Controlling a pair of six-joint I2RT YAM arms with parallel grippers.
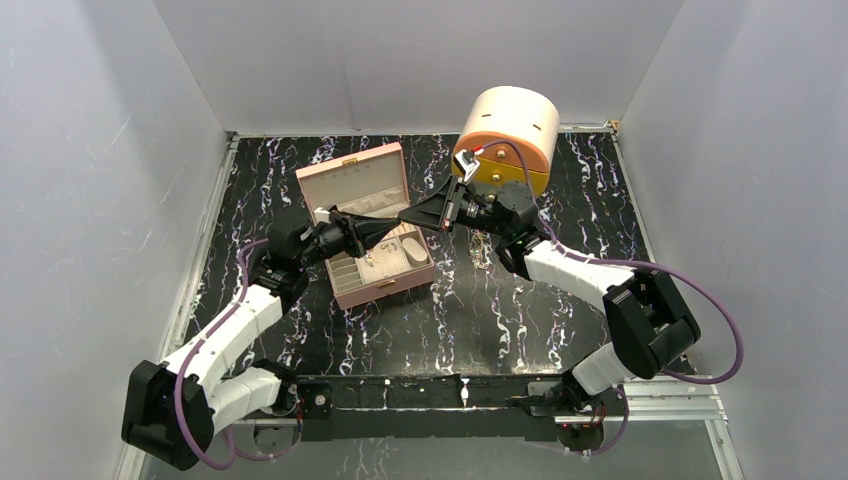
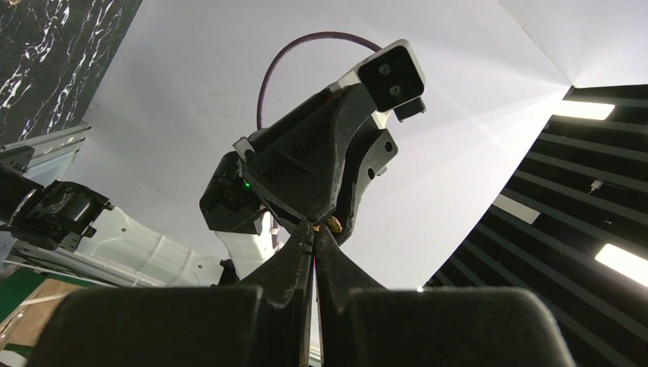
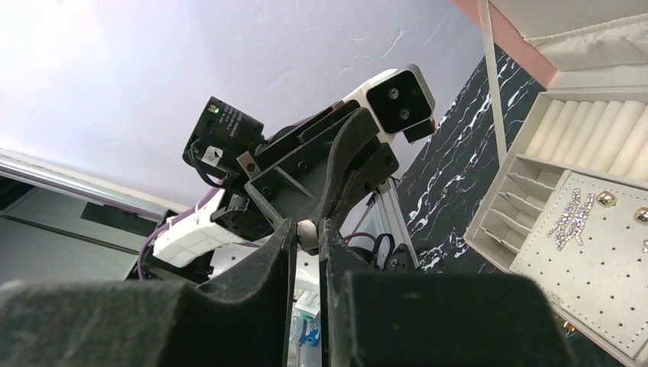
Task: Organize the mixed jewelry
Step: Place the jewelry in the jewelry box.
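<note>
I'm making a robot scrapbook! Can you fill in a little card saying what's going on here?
left gripper: shut on a tiny jewelry piece at its tips
right gripper: tip to tip with it, nearly closed around the same piece; grip unclear
pink box: open, beneath both grippers
other jewelry: lying in the box's tray
round tan container: behind the grippers, at the back

Counting 2 claws: left claw (image 2: 313,233), right claw (image 3: 307,229). Seeing 1 pink box (image 1: 350,180), 1 round tan container (image 1: 510,125), at least 2 gold studs (image 3: 607,199) (image 3: 642,216), 1 glittery silver piece (image 3: 571,218), 1 tiny piece (image 3: 306,232).
</note>
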